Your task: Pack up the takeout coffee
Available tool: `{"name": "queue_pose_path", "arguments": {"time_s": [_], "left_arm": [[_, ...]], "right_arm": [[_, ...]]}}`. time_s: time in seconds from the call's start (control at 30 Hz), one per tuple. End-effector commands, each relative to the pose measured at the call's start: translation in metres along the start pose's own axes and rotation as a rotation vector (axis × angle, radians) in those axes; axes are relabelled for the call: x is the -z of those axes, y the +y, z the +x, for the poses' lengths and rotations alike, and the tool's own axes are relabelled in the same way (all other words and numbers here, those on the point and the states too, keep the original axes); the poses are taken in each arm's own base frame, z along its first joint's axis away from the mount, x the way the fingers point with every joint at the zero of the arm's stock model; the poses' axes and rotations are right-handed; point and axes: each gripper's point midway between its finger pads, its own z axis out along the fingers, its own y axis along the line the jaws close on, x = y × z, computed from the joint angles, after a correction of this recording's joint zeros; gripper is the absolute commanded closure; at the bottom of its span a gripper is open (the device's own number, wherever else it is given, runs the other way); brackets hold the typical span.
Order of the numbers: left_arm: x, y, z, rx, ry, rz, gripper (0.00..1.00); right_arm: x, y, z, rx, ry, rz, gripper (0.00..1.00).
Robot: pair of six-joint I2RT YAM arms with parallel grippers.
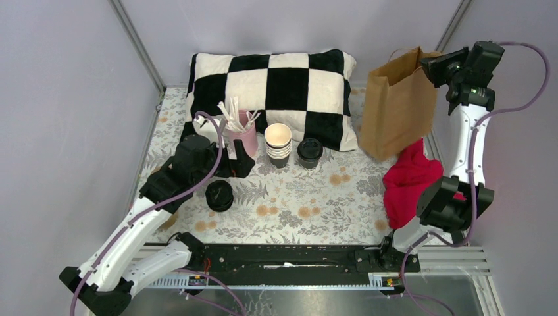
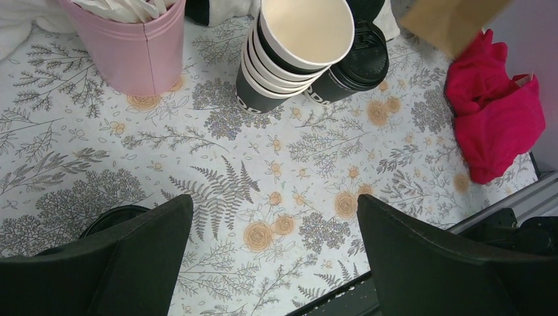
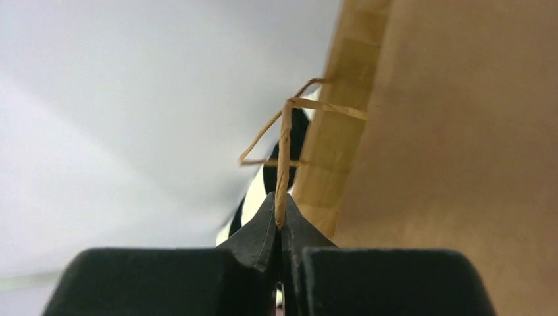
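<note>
One takeout coffee [image 2: 358,62] beyond left claw [image 2: 274,199]

In your left wrist view, the takeout coffee [image 2: 364,59] sits half hidden behind the stack of cups [image 2: 289,59], and only fragments of its lettering show. The lone lid [image 2: 112,218] is a sliver behind a finger [image 2: 118,263] of the left end effector [image 2: 274,204]. The top edge crops the pink cup [image 2: 138,56]. In your right wrist view, the paper bag [image 3: 460,164] is blurred and cropped. Its handle [image 3: 284,151] vanishes between the pinched jaws of the right end effector [image 3: 281,224].
</note>
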Motion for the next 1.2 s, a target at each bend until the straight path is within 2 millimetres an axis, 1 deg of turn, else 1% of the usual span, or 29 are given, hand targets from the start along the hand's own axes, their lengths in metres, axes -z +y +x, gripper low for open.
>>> {"name": "queue_pose_path", "arguments": {"time_s": [0.0, 0.07, 0.1, 0.2, 0.3, 0.47, 0.6, 0.73, 0.87, 1.0, 1.07, 1.1, 1.13, 1.17], "left_arm": [[0.003, -0.012, -0.024, -0.006, -0.059, 0.038, 0.01], [0.002, -0.014, -0.028, -0.010, -0.064, 0.040, 0.01], [0.002, -0.015, -0.030, -0.011, -0.067, 0.041, 0.01], [0.002, -0.018, -0.037, -0.013, -0.077, 0.047, 0.01], [0.003, -0.022, -0.043, -0.012, -0.087, 0.054, 0.01], [0.005, -0.022, -0.043, 0.004, -0.077, 0.047, 0.01], [0.003, -0.021, -0.041, 0.024, -0.062, 0.035, 0.01], [0.001, -0.019, -0.042, 0.048, -0.055, 0.018, 0.01], [0.001, -0.015, -0.046, 0.071, -0.054, -0.024, 0.01], [-0.001, 0.002, -0.045, 0.082, -0.032, -0.133, 0.01], [-0.003, 0.013, -0.043, 0.084, -0.020, -0.199, 0.01], [-0.004, 0.018, -0.041, 0.084, -0.011, -0.232, 0.01], [-0.004, 0.024, -0.041, 0.087, -0.006, -0.267, 0.01], [-0.004, 0.030, -0.040, 0.092, -0.002, -0.305, 0.01]], "right_arm": [[0.060, 0.036, 0.035, 0.160, 0.170, -0.124, 1.00], [0.085, 0.042, 0.051, 0.207, 0.227, -0.174, 1.00], [0.092, 0.039, 0.064, 0.211, 0.272, -0.206, 1.00], [0.122, 0.047, 0.093, 0.232, 0.364, -0.330, 1.00], [0.151, 0.051, 0.121, 0.276, 0.441, -0.387, 1.00], [0.193, 0.056, 0.157, 0.269, 0.538, -0.452, 1.00], [0.219, 0.051, 0.175, 0.258, 0.550, -0.468, 1.00], [0.224, 0.033, 0.183, 0.282, 0.537, -0.430, 1.00], [0.218, -0.003, 0.187, 0.331, 0.501, -0.319, 1.00], [0.214, -0.041, 0.184, 0.415, 0.410, -0.194, 1.00], [0.214, -0.054, 0.181, 0.448, 0.378, -0.142, 1.00], [0.215, -0.057, 0.182, 0.463, 0.370, -0.132, 0.97], [0.215, -0.059, 0.184, 0.479, 0.369, -0.130, 0.91], [0.216, -0.058, 0.186, 0.495, 0.374, -0.135, 0.83]]}}
